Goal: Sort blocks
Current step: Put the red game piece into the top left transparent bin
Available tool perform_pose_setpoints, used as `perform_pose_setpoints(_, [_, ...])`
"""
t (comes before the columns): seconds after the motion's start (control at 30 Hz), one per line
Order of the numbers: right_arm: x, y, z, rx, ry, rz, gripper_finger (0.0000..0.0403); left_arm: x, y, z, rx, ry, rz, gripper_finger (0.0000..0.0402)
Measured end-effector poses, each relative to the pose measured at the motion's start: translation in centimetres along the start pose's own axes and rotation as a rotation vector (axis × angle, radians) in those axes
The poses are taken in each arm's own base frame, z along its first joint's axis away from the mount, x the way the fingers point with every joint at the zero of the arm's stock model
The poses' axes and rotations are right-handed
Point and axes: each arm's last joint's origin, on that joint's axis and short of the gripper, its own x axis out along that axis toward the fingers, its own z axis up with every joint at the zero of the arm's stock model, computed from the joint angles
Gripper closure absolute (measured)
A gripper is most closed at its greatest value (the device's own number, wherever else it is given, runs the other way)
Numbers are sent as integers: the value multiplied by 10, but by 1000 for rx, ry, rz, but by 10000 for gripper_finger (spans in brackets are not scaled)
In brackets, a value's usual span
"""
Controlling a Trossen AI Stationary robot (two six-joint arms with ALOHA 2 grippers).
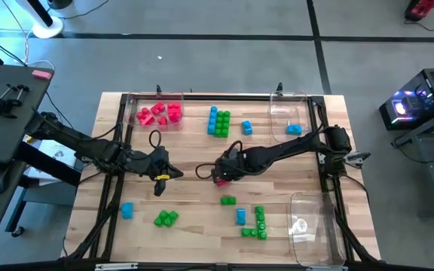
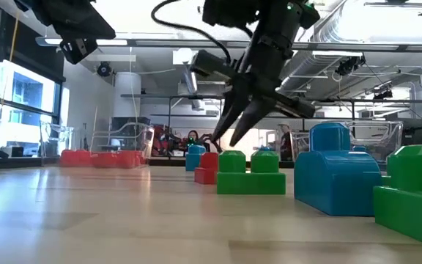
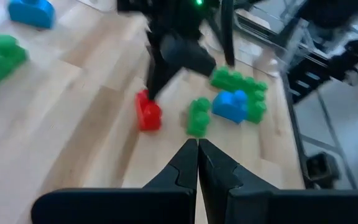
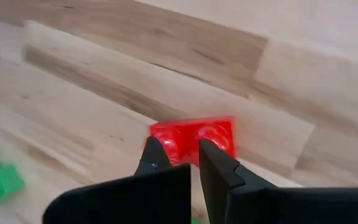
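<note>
Down at the near end of the table [image 1: 194, 150] sit a green bar [image 2: 251, 176], a fat blue block [image 2: 335, 176] and another green block [image 2: 412, 191]. They lie close to where the arm works. If the arm swings low, it could bump them and push them out of place.

In the middle of the table lies one red block [image 4: 194, 140], flat on the wood. The right gripper [image 4: 182, 149] points down at it, with its tips right at the block's edge. Its two fingers are pinched almost together and there is nothing between them. That is the big worry. With the fingers this tight, they cannot go around the block. If the arm pushes down, I think the block will slide or flip away. It could even get shoved into the green bar just beside it.

The left gripper [image 1: 160, 181] hangs nearby over bare wood, clenched and holding nothing. The two arms are close, so they might knock each other if both move in.

Far back, the other red blocks [image 1: 159, 113] sit in a clear tray [image 1: 182, 105]. A blue and green heap [image 1: 218, 120] lies next to it, still not sorted. It is a long carry from the middle, and the block could drop if the grip is poor.
</note>
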Motion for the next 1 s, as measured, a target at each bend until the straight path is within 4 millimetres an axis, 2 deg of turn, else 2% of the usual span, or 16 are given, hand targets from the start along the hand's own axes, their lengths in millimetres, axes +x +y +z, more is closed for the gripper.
perform_pose_setpoints(0.07, [-10, 1, 3, -93, -12, 27, 403, -3, -1, -1, 0, 32, -48, 401])
perform_pose_setpoints(0.2, [-34, 7, 10, -471, 13, 149, 403, -12, -1, -3, -5, 80, -112, 401])
perform_pose_setpoints(0.3, [-46, 12, 13, -684, 37, 267, 403, -21, 0, -3, -10, 80, -124, 401])
perform_pose_setpoints(0.43, [-48, 20, 13, -920, 19, 392, 402, -32, 1, 0, -19, 41, -149, 401])
perform_pose_setpoints(0.53, [-42, 16, 11, -997, 36, 348, 393, -37, 2, 2, -24, 19, -163, 401])
perform_pose_setpoints(0.63, [-34, 9, 10, -1068, 46, 250, 365, -40, 2, 3, -27, 6, -172, 401])
perform_pose_setpoints(0.77, [-33, 9, 12, -1188, 0, 221, 306, -40, 3, 3, -23, -5, -160, 401])
perform_pose_setpoints(1.0, [-27, 4, 12, -1489, -7, 171, 216, -36, 5, 6, -79, -87, -29, 402])
